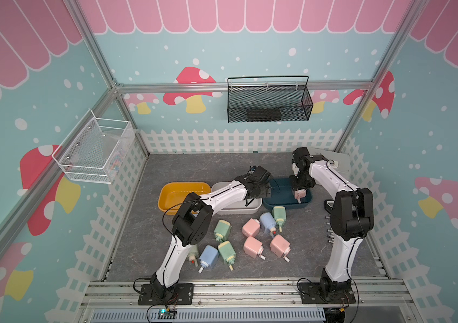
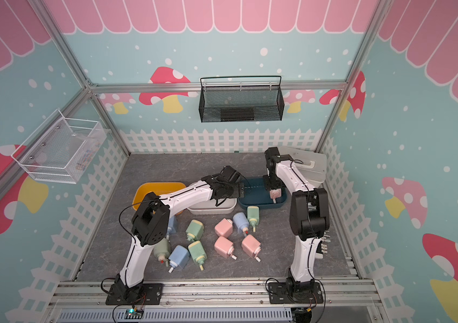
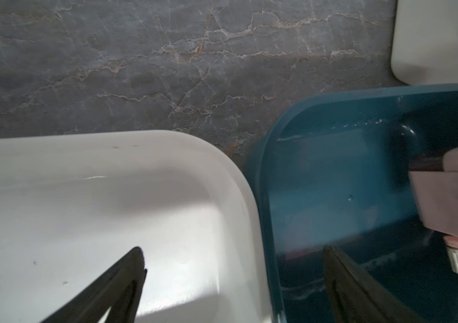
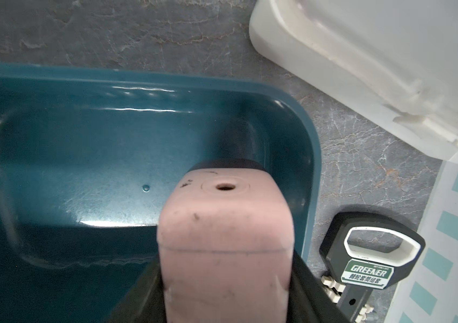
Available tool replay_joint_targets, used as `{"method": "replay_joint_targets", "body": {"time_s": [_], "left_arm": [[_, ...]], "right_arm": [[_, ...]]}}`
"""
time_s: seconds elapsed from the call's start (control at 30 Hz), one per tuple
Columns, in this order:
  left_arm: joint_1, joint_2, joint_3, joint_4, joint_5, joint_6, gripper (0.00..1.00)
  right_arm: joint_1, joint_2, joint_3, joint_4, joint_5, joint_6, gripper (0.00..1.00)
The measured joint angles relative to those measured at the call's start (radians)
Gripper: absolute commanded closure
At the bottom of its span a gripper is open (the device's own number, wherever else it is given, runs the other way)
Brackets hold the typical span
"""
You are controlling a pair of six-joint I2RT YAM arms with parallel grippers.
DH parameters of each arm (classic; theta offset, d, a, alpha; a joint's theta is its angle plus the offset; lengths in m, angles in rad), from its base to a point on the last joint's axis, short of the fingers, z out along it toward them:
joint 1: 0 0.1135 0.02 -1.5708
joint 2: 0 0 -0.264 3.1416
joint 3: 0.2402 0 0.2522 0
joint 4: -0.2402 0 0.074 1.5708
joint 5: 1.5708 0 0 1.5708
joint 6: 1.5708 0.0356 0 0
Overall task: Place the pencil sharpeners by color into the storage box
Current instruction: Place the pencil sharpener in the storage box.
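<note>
One green sharpener [image 2: 162, 248] half-hidden behind left arm [image 2: 135, 251]; right gripper [image 1: 298, 190] pinching pink sharpener [image 4: 225, 237]; left gripper [image 3: 232, 250] spread.

I'm looking down on a grey marble-patterned surface [image 1: 194, 167] closed in on three sides by printed walls [image 1: 250, 56]. They are pale blue with white dots, red and pink mushrooms [image 1: 191, 86], a pink scalloped band [image 1: 222, 16] along the top and a white picket fence [image 1: 236, 139] along the bottom. Silver metal posts [image 1: 96, 47] run up the two far corners, joined by a bar across the back wall. A black mesh basket [image 1: 269, 103] hangs from that bar above the far edge. A white wire basket [image 1: 93, 151] is fixed to the left wall. Metal rails [image 1: 250, 289] line the near edge. The light is soft and even, with faint shadows.
</note>
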Motion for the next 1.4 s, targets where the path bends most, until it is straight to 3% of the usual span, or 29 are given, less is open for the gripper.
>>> {"method": "replay_joint_targets", "body": {"time_s": [0.53, 0.97, 1.37, 1.4], "left_arm": [[0.000, 0.028, 0.014, -0.050, -0.027, -0.069, 0.01], [-0.001, 0.040, 0.030, -0.066, -0.031, -0.094, 0.01], [-0.002, 0.045, 0.031, -0.078, -0.034, -0.096, 0.01], [-0.002, 0.045, 0.031, -0.078, -0.034, -0.096, 0.01]], "right_arm": [[0.000, 0.029, 0.000, -0.015, 0.018, 0.000, 0.60], [0.000, 0.063, 0.000, -0.014, 0.051, 0.000, 0.38], [0.000, 0.068, 0.000, -0.006, 0.074, -0.001, 0.35], [0.000, 0.068, 0.000, -0.006, 0.074, -0.001, 0.30]]}}
